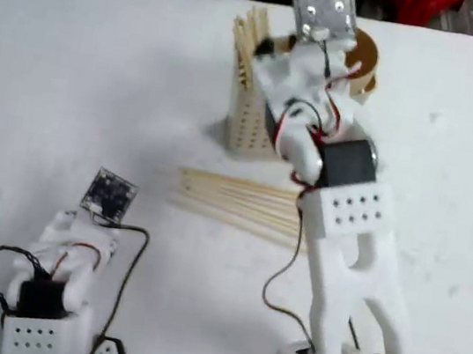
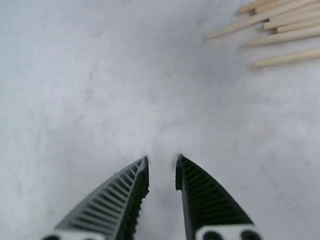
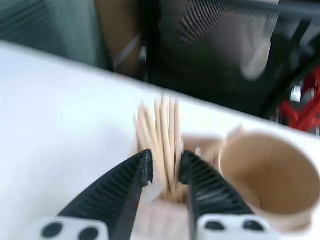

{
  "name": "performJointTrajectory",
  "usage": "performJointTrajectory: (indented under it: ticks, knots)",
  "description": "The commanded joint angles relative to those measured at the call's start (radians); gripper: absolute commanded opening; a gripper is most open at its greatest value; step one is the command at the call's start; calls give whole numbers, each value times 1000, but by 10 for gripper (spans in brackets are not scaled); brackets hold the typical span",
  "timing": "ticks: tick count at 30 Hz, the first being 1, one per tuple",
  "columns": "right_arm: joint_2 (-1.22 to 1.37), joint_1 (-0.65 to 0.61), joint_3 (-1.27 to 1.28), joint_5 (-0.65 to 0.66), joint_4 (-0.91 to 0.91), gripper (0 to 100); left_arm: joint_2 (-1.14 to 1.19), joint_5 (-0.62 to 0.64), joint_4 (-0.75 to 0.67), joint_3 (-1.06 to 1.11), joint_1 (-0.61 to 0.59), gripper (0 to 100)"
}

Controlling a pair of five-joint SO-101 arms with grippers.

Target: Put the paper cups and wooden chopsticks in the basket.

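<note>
Right tool pinches upright wooden chopsticks in the basket, upper centre, paper cup beside. Left tool, slightly spread, sits lower left near loose chopsticks.

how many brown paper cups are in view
1: a brown paper cup in the white perforated basket, partly behind the right arm; more may be hidden behind it.

We see a white worktop, pale tan chopsticks, a cream basket dotted with small holes, a brown cup, and a black, ribbed left pincer.
</note>
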Motion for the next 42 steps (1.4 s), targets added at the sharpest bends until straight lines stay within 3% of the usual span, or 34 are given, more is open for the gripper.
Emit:
performJointTrajectory:
  ticks: [1, 7, 14, 23, 27, 36, 42]
  knots:
    - [-62, -77, -44, 161, 163, 30, -8, 0, 6, -3, 12, 109]
    - [10, -274, 110, 402, 357, 110, -8, 0, 6, -3, 12, 109]
    - [203, -245, 374, 488, 166, 147, -8, 0, 6, -3, 12, 109]
    - [524, -205, 422, 502, -96, 147, -8, 0, 6, -3, 12, 109]
    - [579, -202, 391, 502, -94, 139, -8, 0, 6, -3, 12, 109]
    - [579, -206, 393, 502, -87, 22, -8, 0, 6, -3, 12, 109]
    - [584, -217, 387, 502, -28, 99, -8, 0, 6, -3, 12, 109]
